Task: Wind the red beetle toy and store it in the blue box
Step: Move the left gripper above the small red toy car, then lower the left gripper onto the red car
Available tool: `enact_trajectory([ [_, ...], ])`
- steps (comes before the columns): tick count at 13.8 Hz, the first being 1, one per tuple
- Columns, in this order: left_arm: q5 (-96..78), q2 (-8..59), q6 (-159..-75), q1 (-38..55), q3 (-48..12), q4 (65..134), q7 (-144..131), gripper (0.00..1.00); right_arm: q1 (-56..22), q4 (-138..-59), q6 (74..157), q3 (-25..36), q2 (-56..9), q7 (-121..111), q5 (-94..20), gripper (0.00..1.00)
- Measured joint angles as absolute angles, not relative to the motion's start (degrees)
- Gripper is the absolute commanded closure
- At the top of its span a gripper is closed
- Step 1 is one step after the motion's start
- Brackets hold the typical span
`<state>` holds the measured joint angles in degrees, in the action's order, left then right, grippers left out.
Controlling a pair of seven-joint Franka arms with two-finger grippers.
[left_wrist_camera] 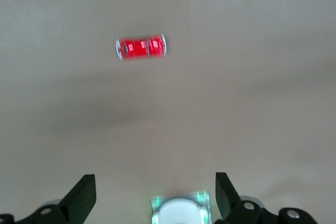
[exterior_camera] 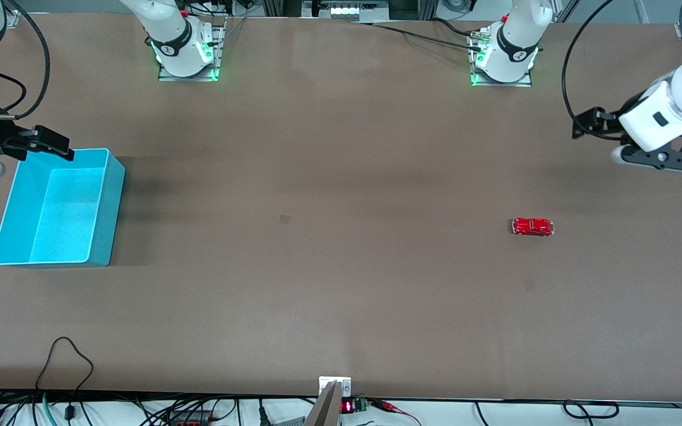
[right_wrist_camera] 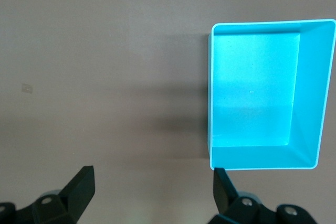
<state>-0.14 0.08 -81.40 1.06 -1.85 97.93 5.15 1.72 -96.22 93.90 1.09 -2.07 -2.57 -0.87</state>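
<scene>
The red beetle toy (exterior_camera: 533, 226) stands on the brown table toward the left arm's end; it also shows in the left wrist view (left_wrist_camera: 140, 48). My left gripper (exterior_camera: 582, 124) hangs open and empty over the table, well apart from the toy; its jaws (left_wrist_camera: 155, 195) are wide. The blue box (exterior_camera: 110, 207) stands empty at the right arm's end. My right gripper (exterior_camera: 60, 147) is open and empty over the box's farther rim corner. In the right wrist view (right_wrist_camera: 152, 190) one finger (right_wrist_camera: 223, 184) sits at the box's (right_wrist_camera: 210, 93) corner.
The two arm bases (exterior_camera: 186, 53) (exterior_camera: 504, 59) stand along the table's farther edge. Cables (exterior_camera: 68, 355) and a small device (exterior_camera: 335, 390) lie at the nearer edge. The left arm's base also shows in the left wrist view (left_wrist_camera: 181, 211).
</scene>
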Motion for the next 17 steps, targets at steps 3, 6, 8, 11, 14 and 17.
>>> enact_trajectory([
  [3,-0.14,0.65,-78.06,1.38,-2.25,97.93,6.94,0.0,1.72,-96.23,93.9,1.09,-2.07,-2.57,-0.87,0.0],
  [6,-0.14,1.51,-77.7,1.22,-2.15,97.93,16.11,0.0,1.76,-96.23,93.9,1.09,-2.15,-2.56,-0.87,0.0],
  [8,-0.01,2.22,-78.13,0.95,-2.01,97.92,22.72,0.0,1.77,-96.23,93.9,1.09,-2.3,-2.56,-0.87,0.0],
  [11,1.49,3.93,-81.47,0.71,-1.94,98.09,33.68,0.0,1.8,-96.23,93.9,1.09,-2.38,-2.56,-0.87,0.0],
  [14,4.23,6.11,-90.48,0.66,-1.94,101.18,44.88,0.0,1.89,-96.23,93.9,1.1,-2.39,-2.56,-0.87,0.0],
  [17,5.21,7.39,-105.79,0.53,-1.91,108.93,57.46,0.0,1.9,-96.23,93.9,1.09,-2.39,-2.56,-0.87,0.0],
])
